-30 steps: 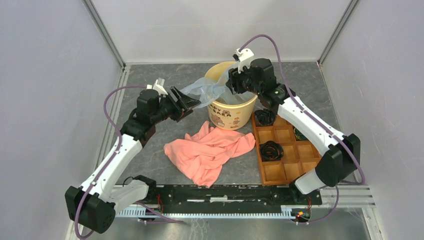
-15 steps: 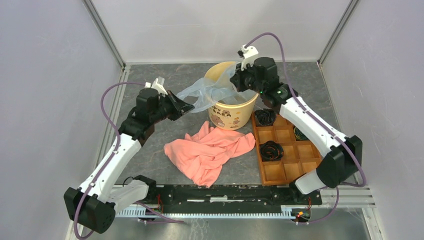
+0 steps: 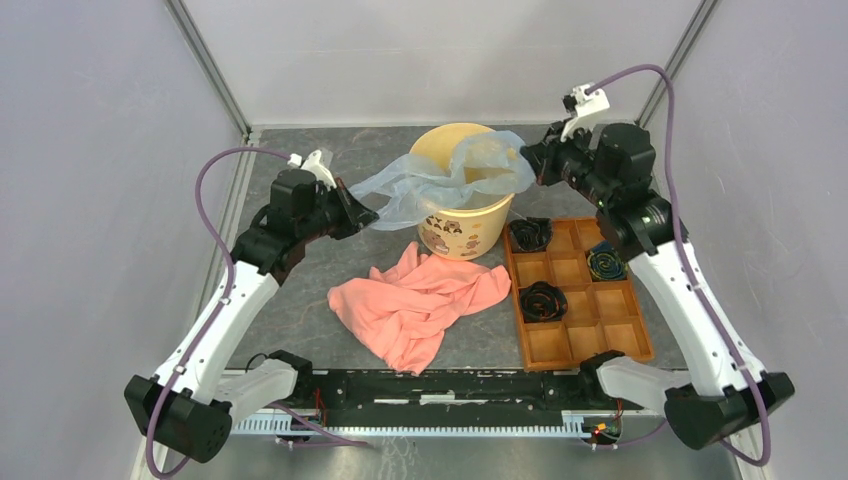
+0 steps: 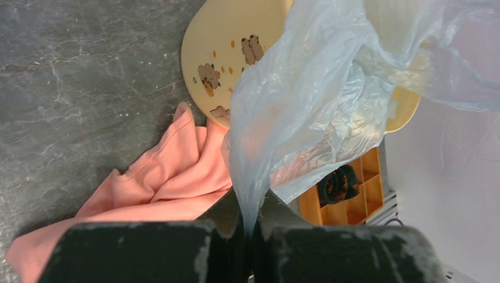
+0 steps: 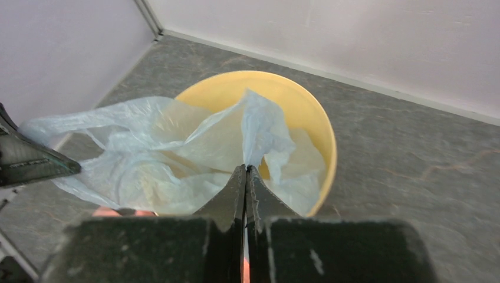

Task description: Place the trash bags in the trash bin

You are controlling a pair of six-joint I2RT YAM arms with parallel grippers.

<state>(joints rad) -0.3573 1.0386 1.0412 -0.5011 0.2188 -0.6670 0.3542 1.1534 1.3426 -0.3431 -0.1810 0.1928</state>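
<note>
Hold at both ends of the bag [image 3: 440,180] over the bin [image 3: 455,232]: left gripper [image 3: 372,214] clamped left, right gripper [image 3: 528,165] clamped right. Pink cloth [image 3: 415,305] lies nearer.

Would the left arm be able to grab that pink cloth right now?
Probably not right now: the left gripper is shut on the bag, stretched over the bin. The cloth lies uncovered nearby, so once it lets go, likely yes.

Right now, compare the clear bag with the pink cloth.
The clear bag is see-through film; the pink cloth is opaque. The clear bag hangs stretched between the left gripper and right gripper over the trash bin; the pink cloth lies crumpled on the table. Both are soft and wrinkled.
</note>
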